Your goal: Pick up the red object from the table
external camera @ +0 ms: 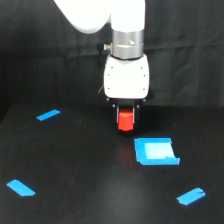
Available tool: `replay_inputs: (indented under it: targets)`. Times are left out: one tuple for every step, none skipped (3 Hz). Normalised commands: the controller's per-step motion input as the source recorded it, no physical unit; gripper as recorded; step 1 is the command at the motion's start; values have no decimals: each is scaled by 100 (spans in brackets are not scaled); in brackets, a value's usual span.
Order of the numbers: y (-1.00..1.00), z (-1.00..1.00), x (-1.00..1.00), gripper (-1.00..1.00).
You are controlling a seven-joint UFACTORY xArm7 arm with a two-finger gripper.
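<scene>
The red object (126,120) is a small red-orange stubby block sitting between the dark fingers of my gripper (126,118), under the white wrist housing. The jaws press against both its sides, and its lower end shows below the fingertips. It is over the black table (75,165), near the table's far middle. I cannot tell whether the block touches the surface or hangs just above it.
A flat blue square piece (156,151) lies on the table just in front of the gripper, towards the exterior view's right. Blue tape strips lie at the far left (48,115), near left (21,188) and near right (191,196). A black cloth backdrop hangs behind.
</scene>
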Motion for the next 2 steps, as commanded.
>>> replay_inputs:
  targets:
    - [-12, 92, -14, -99]
    - [-15, 96, -8, -98]
